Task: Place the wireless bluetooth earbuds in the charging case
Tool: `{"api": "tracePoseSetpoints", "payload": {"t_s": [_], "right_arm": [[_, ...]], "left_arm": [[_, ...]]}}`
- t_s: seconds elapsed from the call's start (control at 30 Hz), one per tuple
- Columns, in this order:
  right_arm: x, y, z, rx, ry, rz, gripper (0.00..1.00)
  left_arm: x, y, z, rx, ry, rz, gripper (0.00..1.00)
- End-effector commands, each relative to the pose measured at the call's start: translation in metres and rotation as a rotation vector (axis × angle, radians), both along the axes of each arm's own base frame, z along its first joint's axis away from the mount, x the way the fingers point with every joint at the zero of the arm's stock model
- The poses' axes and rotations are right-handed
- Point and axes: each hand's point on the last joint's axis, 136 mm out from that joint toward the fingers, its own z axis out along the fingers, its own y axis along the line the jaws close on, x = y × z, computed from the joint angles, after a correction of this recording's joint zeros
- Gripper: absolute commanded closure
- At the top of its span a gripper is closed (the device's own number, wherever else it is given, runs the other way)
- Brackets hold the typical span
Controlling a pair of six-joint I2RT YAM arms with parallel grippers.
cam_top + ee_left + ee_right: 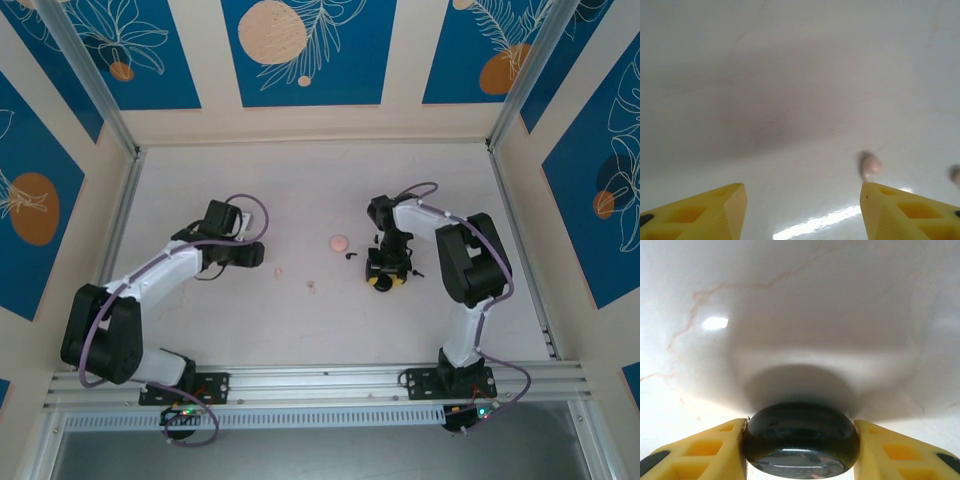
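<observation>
Steadying the black case (801, 432), the right hand (801, 445) grips it while the left hand (803, 212) hovers open beside a pink earbud (871, 165).

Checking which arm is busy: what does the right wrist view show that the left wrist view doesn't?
Right wrist: a black case between the fingers of the right gripper, both apparently touching it. Left wrist: the left gripper open with nothing between its fingers, a pink earbud lying ahead near one fingertip, and another pinkish blob at the frame's right edge. Both: yellow fingers over the white table.
</observation>
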Motion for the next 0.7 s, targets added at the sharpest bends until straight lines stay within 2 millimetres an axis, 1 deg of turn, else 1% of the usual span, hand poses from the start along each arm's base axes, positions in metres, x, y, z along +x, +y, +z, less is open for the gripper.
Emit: {"api": "tracePoseSetpoints", "payload": {"t_s": [0.0,0.07,0.1,0.13,0.23,0.27,0.33,0.43,0.53,0.67], "right_arm": [[0.022,0.031,0.033,0.169,-0.180,-0.082,0.54],[0.034,0.049,0.052,0.279,-0.277,-0.118,0.56],[0.040,0.059,0.062,0.337,-0.328,-0.132,0.57],[0.045,0.070,0.072,0.401,-0.376,-0.144,0.57],[0.054,0.095,0.102,0.579,-0.498,-0.154,0.57],[0.056,0.104,0.112,0.640,-0.532,-0.145,0.57],[0.056,0.117,0.132,0.746,-0.589,-0.129,0.57],[0.052,0.129,0.152,0.834,-0.643,-0.105,0.57],[0.044,0.137,0.165,0.887,-0.691,-0.086,0.57],[0.031,0.147,0.177,0.943,-0.746,-0.066,0.57]], "left_arm": [[-0.001,-0.044,0.033,-0.122,-0.192,-0.218,0.39],[-0.006,-0.062,0.050,-0.174,-0.311,-0.312,0.41],[-0.012,-0.068,0.054,-0.204,-0.357,-0.345,0.42],[-0.013,-0.076,0.067,-0.247,-0.433,-0.376,0.43],[-0.026,-0.091,0.087,-0.348,-0.575,-0.460,0.50],[-0.030,-0.094,0.092,-0.369,-0.604,-0.487,0.50],[-0.040,-0.104,0.097,-0.400,-0.656,-0.559,0.51],[-0.057,-0.120,0.100,-0.440,-0.711,-0.693,0.53],[-0.065,-0.131,0.099,-0.471,-0.733,-0.763,0.54],[-0.067,-0.141,0.104,-0.502,-0.764,-0.785,0.55]]}}
